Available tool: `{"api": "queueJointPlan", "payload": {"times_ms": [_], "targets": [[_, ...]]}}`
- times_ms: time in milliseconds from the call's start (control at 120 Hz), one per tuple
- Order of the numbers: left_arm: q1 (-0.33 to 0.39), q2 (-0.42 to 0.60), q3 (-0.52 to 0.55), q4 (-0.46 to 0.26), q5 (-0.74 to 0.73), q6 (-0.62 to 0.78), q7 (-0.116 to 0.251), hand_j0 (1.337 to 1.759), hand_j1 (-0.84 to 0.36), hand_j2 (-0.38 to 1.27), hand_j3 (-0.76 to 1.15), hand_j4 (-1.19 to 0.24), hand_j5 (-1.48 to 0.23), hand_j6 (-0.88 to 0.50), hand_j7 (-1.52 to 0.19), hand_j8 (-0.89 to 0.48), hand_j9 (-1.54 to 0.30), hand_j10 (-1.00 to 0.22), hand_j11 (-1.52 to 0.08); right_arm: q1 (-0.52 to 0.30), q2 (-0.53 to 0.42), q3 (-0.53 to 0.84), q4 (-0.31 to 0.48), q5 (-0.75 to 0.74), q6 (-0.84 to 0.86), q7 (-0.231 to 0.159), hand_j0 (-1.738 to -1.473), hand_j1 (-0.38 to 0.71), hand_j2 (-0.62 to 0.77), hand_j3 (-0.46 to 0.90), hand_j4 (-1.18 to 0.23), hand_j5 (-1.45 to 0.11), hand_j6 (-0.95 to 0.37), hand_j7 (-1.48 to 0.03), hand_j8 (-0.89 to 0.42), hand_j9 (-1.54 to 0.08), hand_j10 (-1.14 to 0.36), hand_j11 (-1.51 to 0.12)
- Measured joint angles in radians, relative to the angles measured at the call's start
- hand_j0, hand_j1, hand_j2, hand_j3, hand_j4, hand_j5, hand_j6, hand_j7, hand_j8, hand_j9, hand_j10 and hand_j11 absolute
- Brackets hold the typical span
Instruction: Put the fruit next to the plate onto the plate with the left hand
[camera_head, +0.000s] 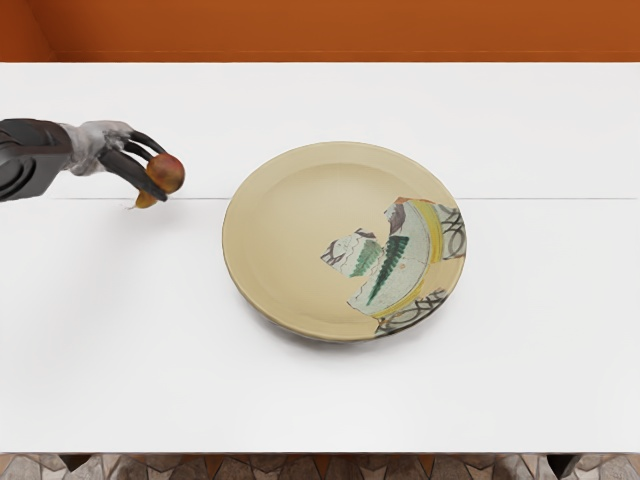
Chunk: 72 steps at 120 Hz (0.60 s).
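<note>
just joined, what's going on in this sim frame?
The robot's left hand, on an arm coming in from the left edge, has its dark fingers closed around a small round red-orange fruit above the white table. The fruit sits left of the round beige plate with a patterned patch, clearly apart from it, so it is not yet on the plate. The right arm is out of view.

You see the round beige ceramic plate (300, 230) centred on the flat white table (320, 400). Left of it, clear of its rim: small round red-orange fruit (166, 172), within the grey left hand (122, 156).
</note>
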Motion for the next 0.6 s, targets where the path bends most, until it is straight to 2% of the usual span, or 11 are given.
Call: {"api": "queueJointPlan", "payload": {"times_ms": [292, 458, 600], "targets": [[-0.031, 0.001, -0.099, 0.017, -0.166, -0.205, 0.0, 1.658, -0.3, 0.33, 0.0, -0.56, -0.79, -0.51, -0.79, -0.59, -0.79, -0.61, -0.78, 0.0, 0.0, 0.0, 0.0, 0.0, 0.0, 0.0, -1.658, -0.35, 0.0, 0.0, 0.0, 0.0, 0.0, 0.0, 0.0, 0.0, 0.0, 0.0], [-0.06, -0.007, -0.109, 0.022, -0.23, -0.245, 0.0, 1.658, -0.32, 0.35, 0.0, -0.56, -0.78, -0.51, -0.76, -0.59, -0.76, -0.6, -0.76, 0.0, 0.0, 0.0, 0.0, 0.0, 0.0, 0.0, -1.658, -0.35, 0.0, 0.0, 0.0, 0.0, 0.0, 0.0, 0.0, 0.0, 0.0, 0.0], [-0.089, -0.014, -0.111, 0.022, -0.29, -0.281, 0.0, 1.658, -0.32, 0.3, 0.0, -0.57, -0.76, -0.5, -0.75, -0.58, -0.75, -0.59, -0.75, 0.0, 0.0, 0.0, 0.0, 0.0, 0.0, 0.0, -1.658, -0.35, 0.0, 0.0, 0.0, 0.0, 0.0, 0.0, 0.0, 0.0, 0.0, 0.0]]}}
